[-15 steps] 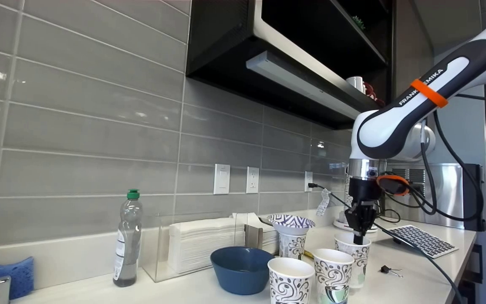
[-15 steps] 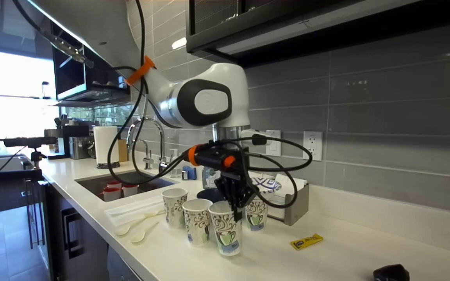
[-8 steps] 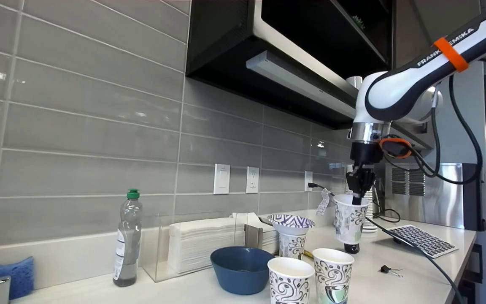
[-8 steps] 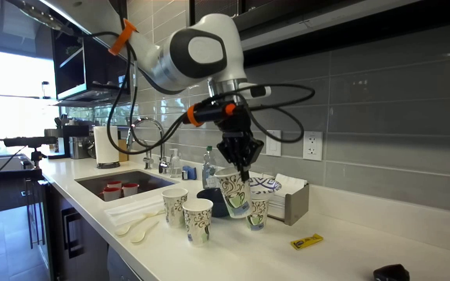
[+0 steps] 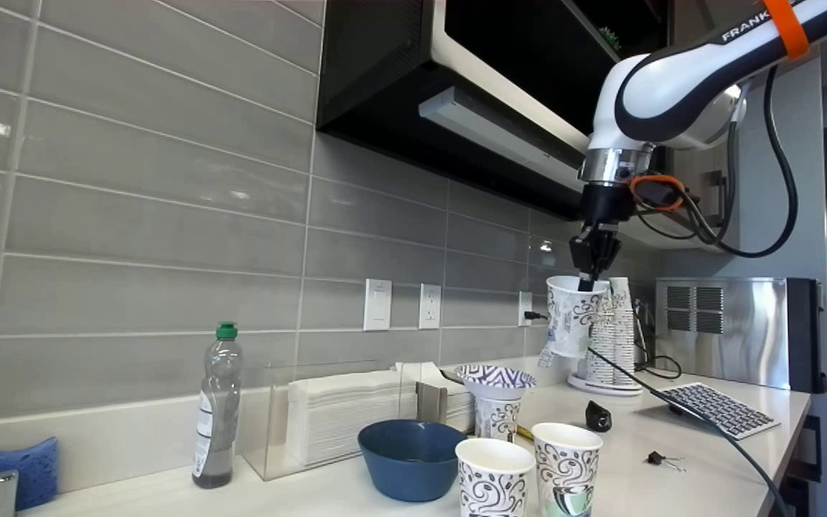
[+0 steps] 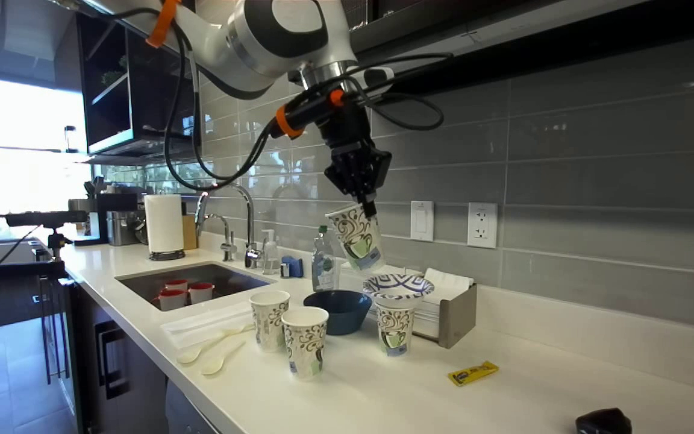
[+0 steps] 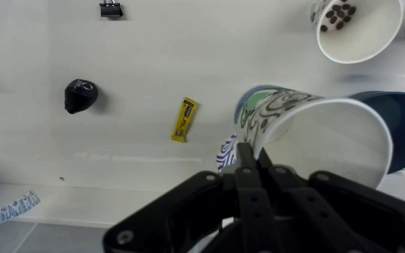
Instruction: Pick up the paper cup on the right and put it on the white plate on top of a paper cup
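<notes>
My gripper (image 5: 586,278) is shut on the rim of a patterned paper cup (image 5: 571,319) and holds it high above the counter. The held cup (image 6: 356,238) hangs tilted from my gripper (image 6: 366,205) in an exterior view. In the wrist view the fingertips (image 7: 253,154) pinch the cup wall (image 7: 325,140), mouth toward the camera. A white plate with a blue pattern (image 6: 398,286) rests on an upright paper cup (image 6: 395,328); the held cup is above it, apart from it. In the wrist view the plate (image 7: 227,151) is mostly hidden behind the held cup.
Two paper cups (image 6: 305,340) (image 6: 270,319) stand upright nearby. A dark blue bowl (image 5: 410,459) and a napkin holder (image 6: 458,316) are beside the plate. Dark cabinets (image 5: 500,115) hang above. A yellow packet (image 6: 473,374) and a black object (image 6: 603,421) lie on the counter.
My gripper has lifted the paper cup off the counter, from beside the other cups, up to above the plate's height. The cup has tilted while rising. The plate and other cups have not moved.
</notes>
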